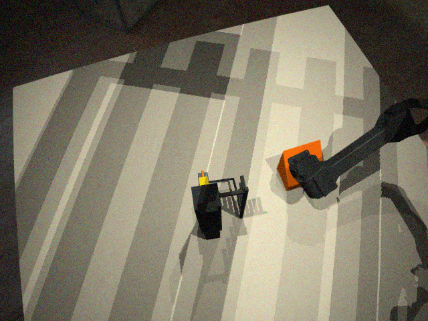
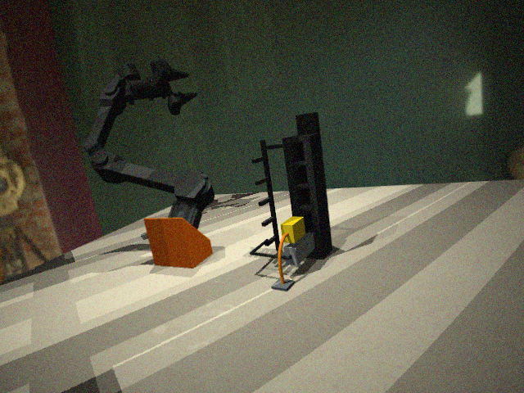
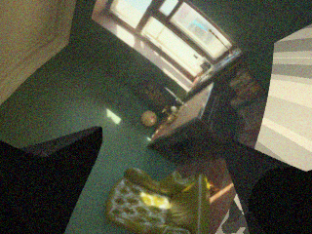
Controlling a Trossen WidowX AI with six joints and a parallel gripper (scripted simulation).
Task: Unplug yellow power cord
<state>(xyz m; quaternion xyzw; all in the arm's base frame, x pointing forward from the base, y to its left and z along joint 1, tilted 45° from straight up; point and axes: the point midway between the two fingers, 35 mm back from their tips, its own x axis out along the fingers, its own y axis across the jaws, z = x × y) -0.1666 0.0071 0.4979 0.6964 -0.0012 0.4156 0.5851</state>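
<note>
The black power strip [image 1: 207, 215] [image 2: 321, 190] stands upright, with a row of openings up its face in the exterior view. The yellow plug [image 1: 203, 180] [image 2: 292, 229] is low at that face, up against the strip as far as shows; its prongs are hidden. Its orange cord [image 1: 202, 172] [image 2: 279, 262] curves down to a small grey pad [image 2: 282, 286] on the table. My gripper [image 2: 192, 85] [image 3: 166, 140] is open and empty, high up and well away from the plug, cord and strip. In the wrist view its two fingers stand wide apart, with only the room behind them.
A thin black frame with short pegs [image 1: 243, 203] [image 2: 270, 194] stands beside the strip, on the side toward the arm. A grey bracket [image 2: 306, 245] is under the plug. An orange block [image 1: 283, 174] [image 2: 173, 243] stands by the arm's base. The arm is folded back.
</note>
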